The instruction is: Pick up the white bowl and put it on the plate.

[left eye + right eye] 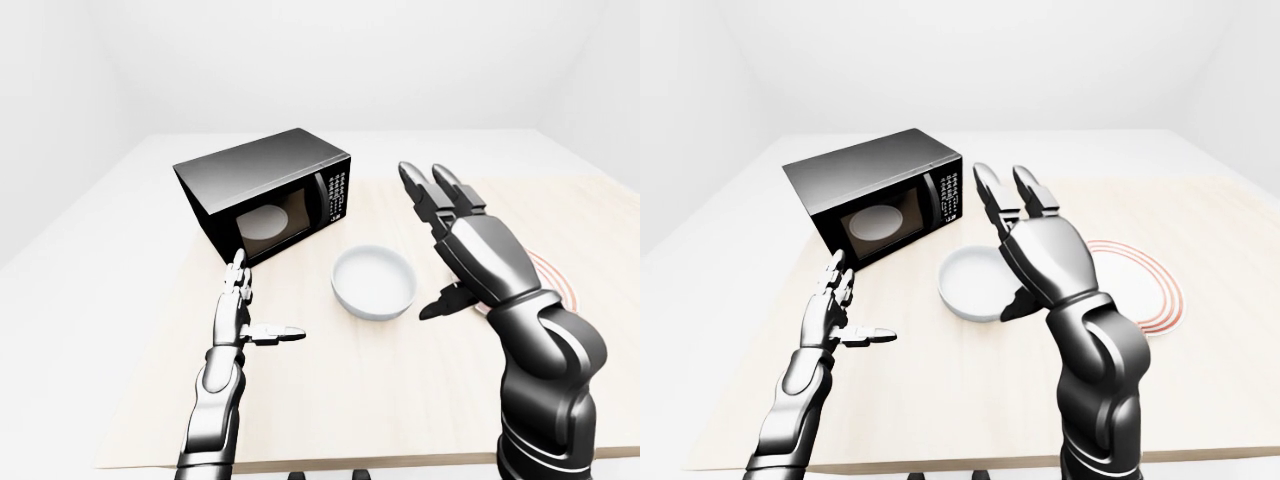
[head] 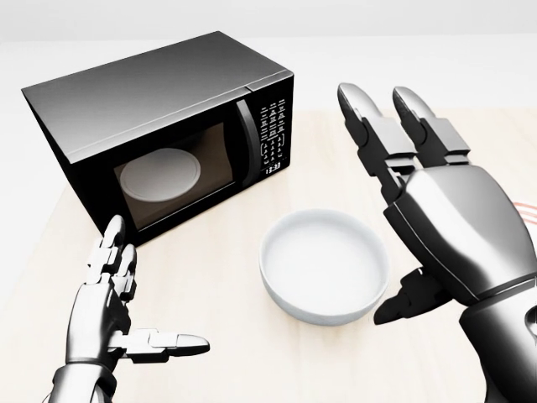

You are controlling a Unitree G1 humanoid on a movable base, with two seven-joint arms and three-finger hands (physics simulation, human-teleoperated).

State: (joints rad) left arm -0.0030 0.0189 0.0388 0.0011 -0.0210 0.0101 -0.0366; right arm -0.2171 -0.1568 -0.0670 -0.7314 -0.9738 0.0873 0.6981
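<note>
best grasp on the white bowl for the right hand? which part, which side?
Grip the rim of the round white bowl at the side nearest the plate, the head view's right. It sits upright and open, so the thumb can go inside and fingers outside. The open right hand is beside that edge; the black microwave crowds the other side.

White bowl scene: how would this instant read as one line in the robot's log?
white bowl: on table, ungrasped | right hand: open, raised beside bowl | left hand: open, idle | plate: empty, right of bowl | microwave: shut

Plain white room, light wood table (image 1: 330, 400).
White walls (image 1: 330, 60) meet in corners; even light; black microwave (image 1: 262, 190) near table's far left corner.
</note>
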